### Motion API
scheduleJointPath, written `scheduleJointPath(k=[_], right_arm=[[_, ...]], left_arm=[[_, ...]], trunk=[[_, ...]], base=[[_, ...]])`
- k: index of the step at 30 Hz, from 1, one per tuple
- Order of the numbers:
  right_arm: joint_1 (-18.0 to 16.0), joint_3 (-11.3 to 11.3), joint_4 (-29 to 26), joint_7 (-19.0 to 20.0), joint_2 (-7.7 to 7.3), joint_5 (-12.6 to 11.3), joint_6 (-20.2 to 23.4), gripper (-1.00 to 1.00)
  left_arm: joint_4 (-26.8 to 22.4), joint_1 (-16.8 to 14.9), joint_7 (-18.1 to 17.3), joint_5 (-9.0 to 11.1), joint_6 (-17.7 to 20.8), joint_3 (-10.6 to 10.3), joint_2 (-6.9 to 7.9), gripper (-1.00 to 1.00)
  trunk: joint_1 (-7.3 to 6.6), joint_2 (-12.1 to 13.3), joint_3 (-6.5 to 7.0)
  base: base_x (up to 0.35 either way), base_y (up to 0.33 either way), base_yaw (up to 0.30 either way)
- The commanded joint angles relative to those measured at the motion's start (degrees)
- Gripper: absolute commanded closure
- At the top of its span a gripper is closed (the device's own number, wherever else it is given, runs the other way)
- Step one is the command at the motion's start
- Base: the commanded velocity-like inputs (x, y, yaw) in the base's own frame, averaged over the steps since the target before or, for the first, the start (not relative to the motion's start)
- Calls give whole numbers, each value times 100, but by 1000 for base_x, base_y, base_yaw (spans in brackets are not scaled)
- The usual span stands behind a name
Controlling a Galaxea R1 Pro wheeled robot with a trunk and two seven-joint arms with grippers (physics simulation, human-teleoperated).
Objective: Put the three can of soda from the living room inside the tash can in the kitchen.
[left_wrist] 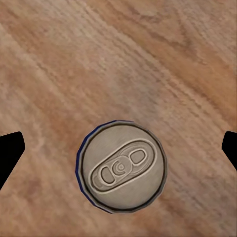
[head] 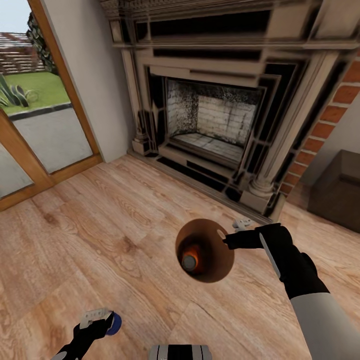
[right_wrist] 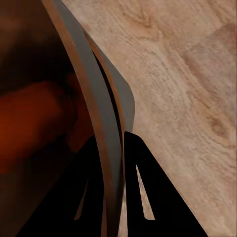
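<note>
Meanwhile, the right gripper (head: pixel 226 241) pinches the trash can (head: pixel 220 270) rim, an orange soda can (head: pixel 191 260) inside, while the left gripper (head: pixel 102 320), fingers spread, straddles the blue soda can (left_wrist: pixel 121 168) for pickup.

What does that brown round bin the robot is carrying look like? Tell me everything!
The bin is a small round tapered container, brown-tan inside and pale grey on its outer wall in the right wrist view. It looks thin-walled, like plastic. The right hand pinches its rim, one finger inside and one outside, holding it above the wood floor with its mouth facing the head camera. Down inside rests an orange can with a silver top. How far above the floor it hangs cannot be told.
</note>
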Motion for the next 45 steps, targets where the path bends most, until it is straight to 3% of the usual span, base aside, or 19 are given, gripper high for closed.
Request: scheduleJointPath(k=[1,5,45], right_arm=[[-1,-2,-2,38,2,-204,49,100],[10,6,-2,41,10,-211,49,100],[93,-6,-287,41,-85,-204,49,100]], left_arm=[[1,0,0,0,0,0,0,-100],[-5,0,-1,0,0,0,0,-100],[-10,0,-5,5,-62,3,-17,-100]], trunk=[[2,-3,-22],[13,-9,-111],[13,-9,-111]], base=[[0,0,0],[0,0,0],[0,0,0]])
